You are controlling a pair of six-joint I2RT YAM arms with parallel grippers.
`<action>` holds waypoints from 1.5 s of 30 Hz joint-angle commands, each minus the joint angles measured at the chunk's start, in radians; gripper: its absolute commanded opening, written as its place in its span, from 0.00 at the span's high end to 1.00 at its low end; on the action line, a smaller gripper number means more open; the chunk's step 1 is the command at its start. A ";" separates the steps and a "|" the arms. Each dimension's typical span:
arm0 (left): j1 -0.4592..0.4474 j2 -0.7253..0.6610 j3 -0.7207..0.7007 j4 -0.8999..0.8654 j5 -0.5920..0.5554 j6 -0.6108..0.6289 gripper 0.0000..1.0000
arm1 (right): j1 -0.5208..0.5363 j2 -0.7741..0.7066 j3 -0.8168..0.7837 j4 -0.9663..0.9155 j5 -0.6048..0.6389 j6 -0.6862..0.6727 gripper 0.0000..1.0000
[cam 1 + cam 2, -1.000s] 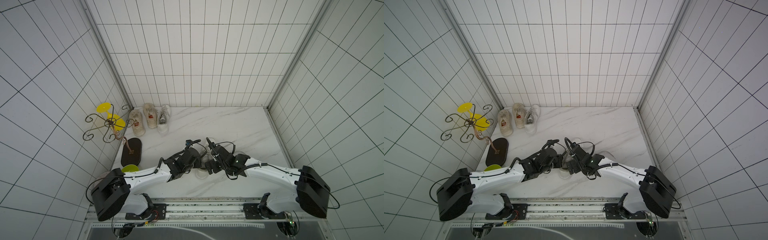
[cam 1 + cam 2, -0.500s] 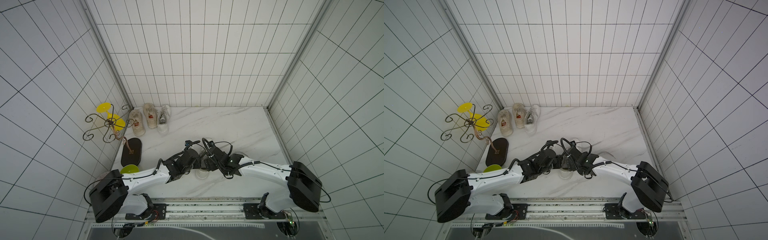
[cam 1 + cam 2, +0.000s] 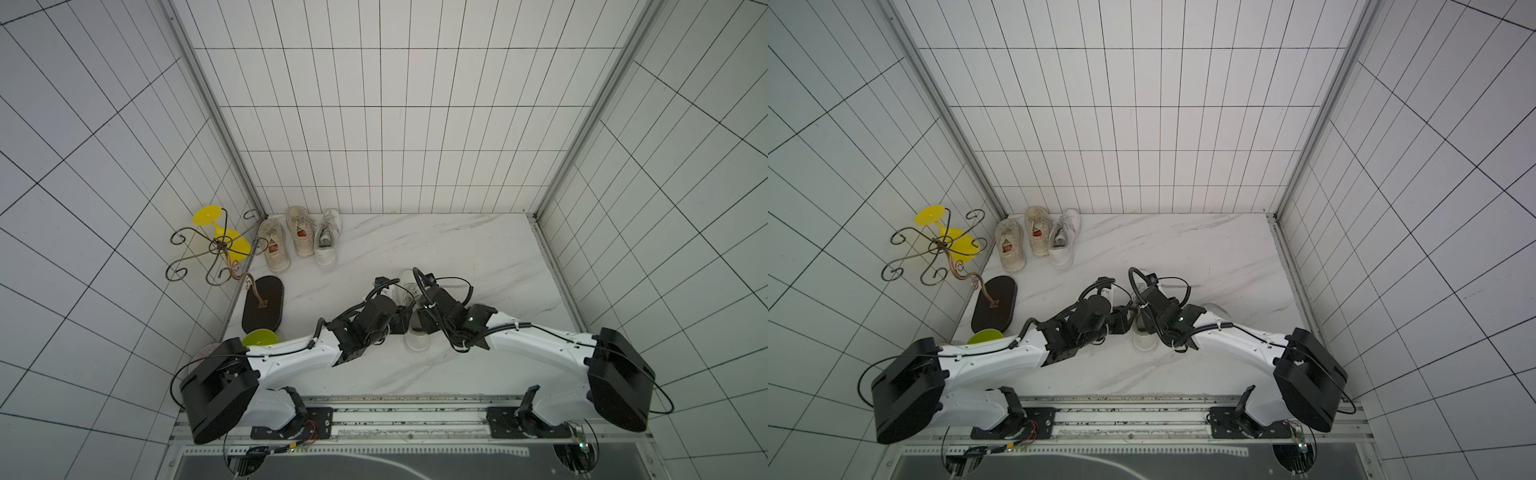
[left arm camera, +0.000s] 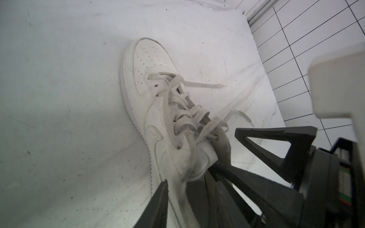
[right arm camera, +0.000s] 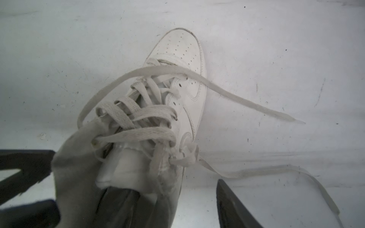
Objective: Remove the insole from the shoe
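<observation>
A white laced shoe (image 3: 417, 341) (image 3: 1144, 343) lies mid-table, toe to the back wall, between my two arms. My left gripper (image 3: 402, 322) (image 4: 189, 185) is open at the heel opening, with one finger (image 4: 158, 207) outside the shoe's side wall and the other in the dark inside. My right gripper (image 3: 420, 322) (image 5: 164, 189) is open too. Its outer finger (image 5: 233, 207) stands clear of the shoe's (image 5: 181, 59) side, and the other reaches into the opening beside the grey tongue (image 5: 75, 167). The insole is hidden inside the shoe (image 4: 146, 59).
Three more pale shoes (image 3: 299, 241) stand at the back left. A wire stand with a yellow glass (image 3: 216, 249) rises from a dark oval base (image 3: 262, 309) by the left wall, with a green bowl (image 3: 259, 337) near it. Loose laces (image 5: 246, 104) trail on the table.
My right gripper has moved left onto the shoe's opening and narrowed its jaws. The left gripper's jaws have parted at the heel.
</observation>
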 commanded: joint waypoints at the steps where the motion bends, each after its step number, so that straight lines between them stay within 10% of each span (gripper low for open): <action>1: -0.004 0.039 0.027 0.037 0.027 0.019 0.57 | -0.020 -0.024 0.042 0.026 -0.010 0.005 0.41; 45: 0.008 0.202 0.194 -0.062 -0.035 0.075 0.78 | -0.085 0.026 0.102 -0.097 -0.302 0.011 0.70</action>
